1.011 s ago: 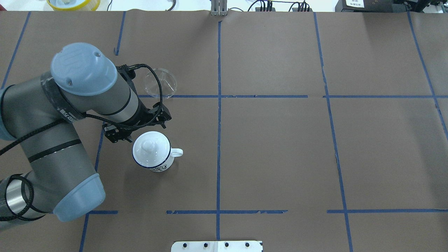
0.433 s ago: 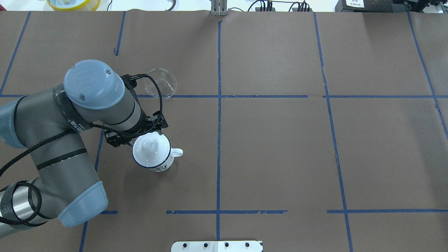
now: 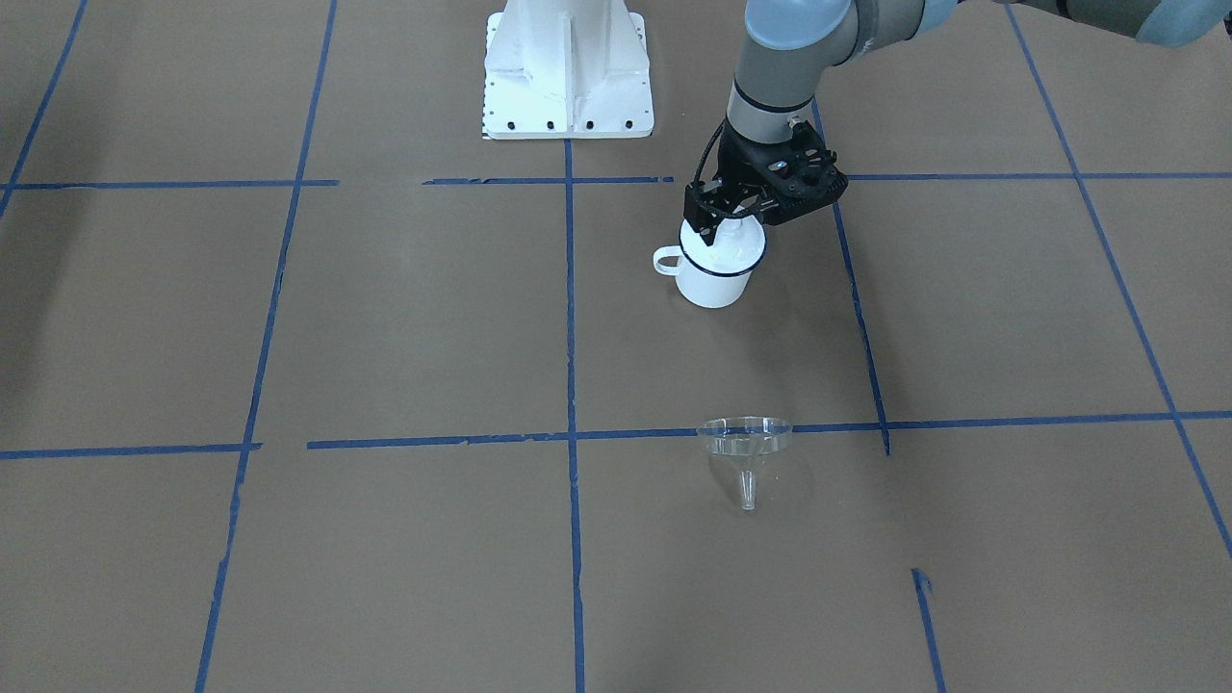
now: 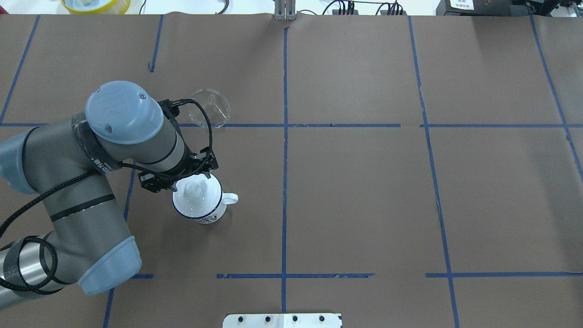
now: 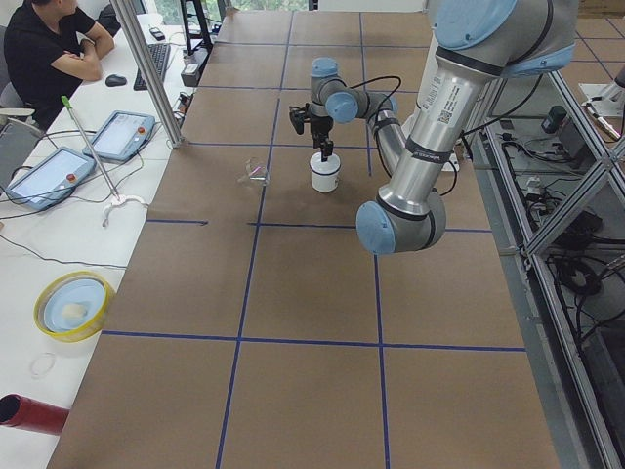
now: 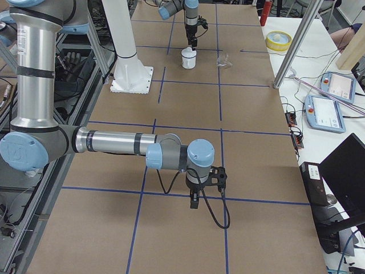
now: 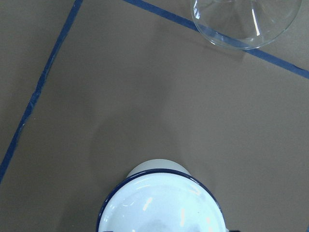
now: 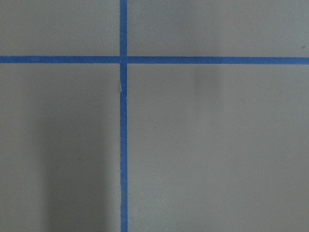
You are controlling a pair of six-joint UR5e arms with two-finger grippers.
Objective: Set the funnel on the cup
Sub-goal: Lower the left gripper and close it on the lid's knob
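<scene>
The cup (image 3: 714,281) is a white enamel mug with a dark blue rim, its handle (image 4: 229,198) pointing to the overhead view's right. A white domed lid with a knob (image 4: 195,195) covers it. The clear plastic funnel (image 3: 743,441) lies tilted on the brown paper, apart from the cup, on a blue tape line; it also shows at the top of the left wrist view (image 7: 246,24). My left gripper (image 3: 731,223) hangs directly over the lid, open, fingers on either side of the knob. My right gripper (image 6: 194,201) points down far from both; it is open.
The white robot base plate (image 3: 568,67) sits at the table's near edge. Blue tape lines (image 4: 284,136) divide the brown paper. A yellow bowl (image 4: 95,4) lies beyond the far edge. A person (image 5: 49,49) sits at the side desk with tablets.
My left gripper came down a little over the lid and began to close. Cup, lid and funnel have not moved.
</scene>
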